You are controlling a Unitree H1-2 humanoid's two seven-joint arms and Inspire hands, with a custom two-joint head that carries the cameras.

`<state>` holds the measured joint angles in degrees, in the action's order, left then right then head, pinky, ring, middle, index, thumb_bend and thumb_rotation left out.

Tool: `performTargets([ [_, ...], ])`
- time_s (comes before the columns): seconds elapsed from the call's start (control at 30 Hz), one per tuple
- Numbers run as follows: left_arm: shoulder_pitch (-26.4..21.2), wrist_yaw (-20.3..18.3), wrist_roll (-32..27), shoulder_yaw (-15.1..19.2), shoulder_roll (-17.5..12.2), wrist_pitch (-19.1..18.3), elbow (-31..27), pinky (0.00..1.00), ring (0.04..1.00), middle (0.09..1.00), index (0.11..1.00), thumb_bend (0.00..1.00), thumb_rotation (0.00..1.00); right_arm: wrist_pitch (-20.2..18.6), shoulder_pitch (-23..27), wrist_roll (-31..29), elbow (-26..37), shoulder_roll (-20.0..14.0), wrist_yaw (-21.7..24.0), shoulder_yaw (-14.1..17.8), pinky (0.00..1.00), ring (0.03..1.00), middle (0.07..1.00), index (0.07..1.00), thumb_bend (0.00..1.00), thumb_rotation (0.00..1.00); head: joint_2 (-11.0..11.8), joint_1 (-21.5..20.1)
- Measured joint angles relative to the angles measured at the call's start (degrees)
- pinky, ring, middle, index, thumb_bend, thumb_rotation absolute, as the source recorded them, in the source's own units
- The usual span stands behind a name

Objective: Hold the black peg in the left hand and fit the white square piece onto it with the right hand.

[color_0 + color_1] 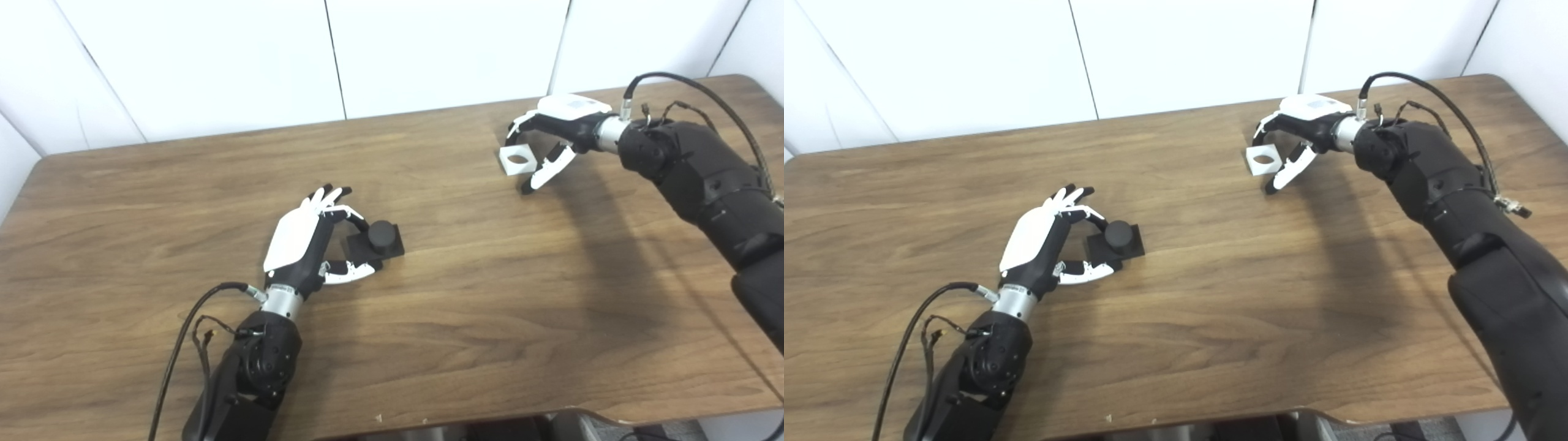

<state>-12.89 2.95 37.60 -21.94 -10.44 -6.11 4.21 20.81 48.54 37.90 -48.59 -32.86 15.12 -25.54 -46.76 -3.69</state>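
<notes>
Wood desk (429, 343) seen from above, two robot arms reaching in. At about eight o'clock from centre, the left hand (306, 245) curls its fingers (343, 211) and thumb round a black peg (381, 236) on a square base, steadying it upright, apparently resting on the desk. At two o'clock, well apart, the right hand (551, 138) is still open around a white square piece (517, 160), its hole left unobstructed, probably so it can later drop over the peg.
</notes>
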Motion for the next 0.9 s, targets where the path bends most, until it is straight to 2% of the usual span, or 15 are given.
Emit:
performTargets([
  [0.13, 0.0, 0.0, 0.0, 0.0, 0.0, 0.0, 0.0, 1.00, 0.998, 0.931, 0.492, 0.51, 0.09, 0.5, 0.0, -0.1, -0.1, -0.1, -0.6, 0.1, 0.94, 0.925, 0.874, 0.652, 0.73, 0.35, -0.2, 0.3],
  [0.2, 0.0, 0.0, 0.0, 0.0, 0.0, 0.0, 0.0, 1.00, 0.999, 0.933, 0.492, 0.51, 0.09, 0.8, -0.1, 0.0, -0.2, -0.1, -1.4, 0.2, 0.93, 0.902, 0.843, 0.524, 0.56, 0.20, -0.3, 0.4],
  [0.27, 0.0, 0.0, 0.0, 0.0, 0.0, 0.0, -0.1, 1.00, 1.000, 0.933, 0.492, 0.51, 0.09, 1.9, -0.6, -0.2, -0.2, -0.1, -3.0, 0.6, 0.92, 0.893, 0.831, 0.497, 0.53, 0.17, -0.4, 0.4],
  [0.6, 0.1, 0.0, 0.0, 0.0, 0.0, -0.4, -0.4, 1.00, 1.000, 0.934, 0.493, 0.51, 0.08, 4.9, -1.4, -0.3, -0.5, 0.0, -7.9, 0.9, 0.91, 0.870, 0.795, 0.485, 0.52, 0.15, -0.8, 0.3],
  [0.9, 0.1, 0.0, 0.0, 0.0, 0.0, -0.5, -0.3, 1.00, 1.000, 0.934, 0.493, 0.51, 0.08, 4.9, -2.0, -0.3, -0.5, 0.0, -9.2, 1.5, 0.94, 0.876, 0.791, 0.485, 0.52, 0.15, -0.8, 0.4],
])
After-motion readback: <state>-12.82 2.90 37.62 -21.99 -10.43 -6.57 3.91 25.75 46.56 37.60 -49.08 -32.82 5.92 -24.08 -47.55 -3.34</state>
